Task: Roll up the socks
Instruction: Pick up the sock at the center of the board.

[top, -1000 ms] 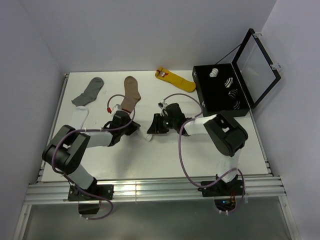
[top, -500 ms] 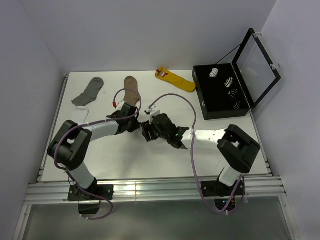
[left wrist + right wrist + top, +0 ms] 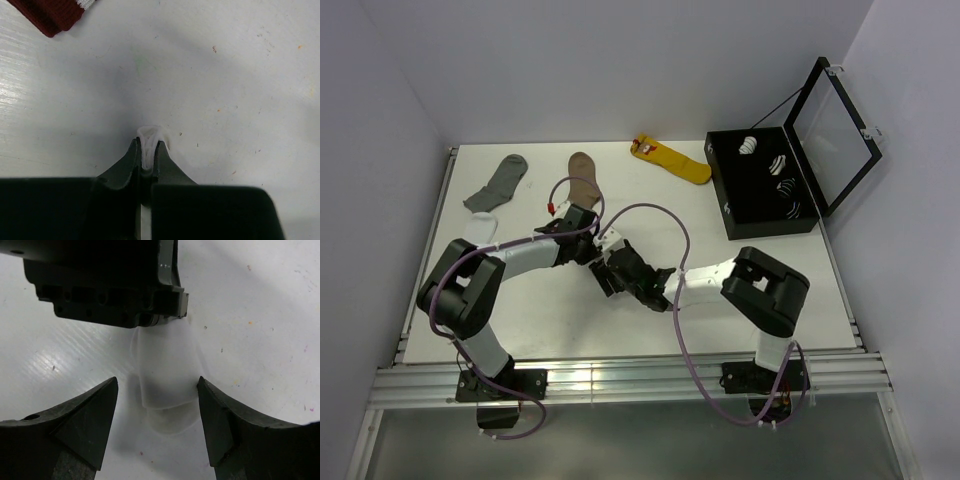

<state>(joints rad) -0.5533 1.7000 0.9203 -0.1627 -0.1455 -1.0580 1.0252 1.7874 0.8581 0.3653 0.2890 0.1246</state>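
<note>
In the left wrist view a fold of a white sock sticks up between the tips of my left gripper, which is shut on it. From the right wrist the same white sock lies flat on the table, running out from under the left gripper's black body. My right gripper is open and straddles the sock's free end, its right fingertip at the fabric's edge. From above, both grippers meet at mid-table and hide this sock. Another white sock lies by the left arm.
A grey sock, a brown sock with its maroon cuff, and a yellow sock lie along the back. A black box with raised lid holds rolled socks at back right.
The right gripper has opened and moved slightly, still beside the left gripper. The left gripper has hardly moved, still pinching the sock.
</note>
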